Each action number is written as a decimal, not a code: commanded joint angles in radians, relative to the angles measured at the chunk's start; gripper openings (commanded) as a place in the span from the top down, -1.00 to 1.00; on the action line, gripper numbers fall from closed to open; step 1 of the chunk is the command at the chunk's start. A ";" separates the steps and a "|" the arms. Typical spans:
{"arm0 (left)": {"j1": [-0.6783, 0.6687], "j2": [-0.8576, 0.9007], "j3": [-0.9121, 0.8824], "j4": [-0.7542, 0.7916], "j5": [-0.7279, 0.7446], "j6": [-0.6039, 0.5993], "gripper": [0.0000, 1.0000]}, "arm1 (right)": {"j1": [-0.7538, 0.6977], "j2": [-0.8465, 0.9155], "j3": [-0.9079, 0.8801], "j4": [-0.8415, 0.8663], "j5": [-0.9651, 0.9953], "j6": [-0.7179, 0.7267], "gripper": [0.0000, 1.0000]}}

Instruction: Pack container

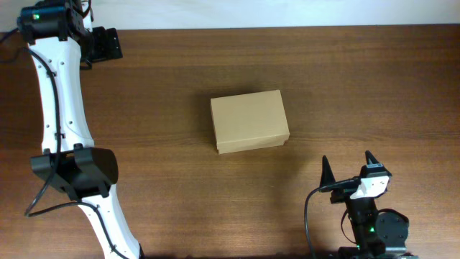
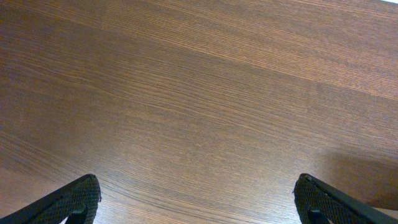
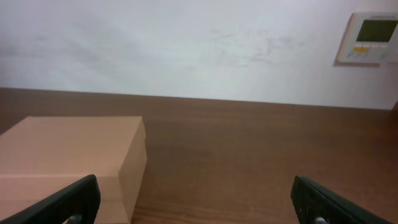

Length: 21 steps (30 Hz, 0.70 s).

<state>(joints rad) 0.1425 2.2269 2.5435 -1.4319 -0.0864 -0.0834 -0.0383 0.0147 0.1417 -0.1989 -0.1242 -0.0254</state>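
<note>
The container (image 1: 249,121) is a plain tan cardboard box lying shut near the middle of the table; in the right wrist view the container (image 3: 68,155) fills the lower left. My right gripper (image 1: 348,167) stands open near the front edge, to the right of the box and short of it, with nothing between its fingers (image 3: 74,199). My left gripper (image 1: 106,43) is at the far left corner, well away from the box; its jaws are spread wide over bare wood, open and empty, fingertips (image 2: 78,198) at the lower corners of the left wrist view.
The brown wooden table (image 1: 359,79) carries only the box. A white wall (image 3: 186,43) rises behind the far edge, with a small control panel (image 3: 370,37) on it at the right. The left arm's white links (image 1: 61,108) run down the table's left side.
</note>
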 commanded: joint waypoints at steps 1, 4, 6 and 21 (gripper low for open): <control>0.003 -0.028 0.014 -0.001 0.000 -0.002 -0.99 | 0.005 -0.012 -0.036 0.011 -0.002 0.008 -0.98; 0.003 -0.028 0.014 -0.001 0.000 -0.002 -0.99 | 0.005 -0.012 -0.058 0.022 -0.002 0.008 -0.98; 0.003 -0.028 0.014 -0.001 0.000 -0.002 -0.99 | 0.005 -0.012 -0.077 0.035 -0.002 0.008 -0.98; 0.003 -0.028 0.014 -0.001 0.000 -0.002 -0.99 | 0.005 -0.012 -0.097 0.043 -0.002 0.008 -0.98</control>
<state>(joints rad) 0.1425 2.2272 2.5435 -1.4319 -0.0864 -0.0830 -0.0383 0.0147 0.0597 -0.1627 -0.1246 -0.0261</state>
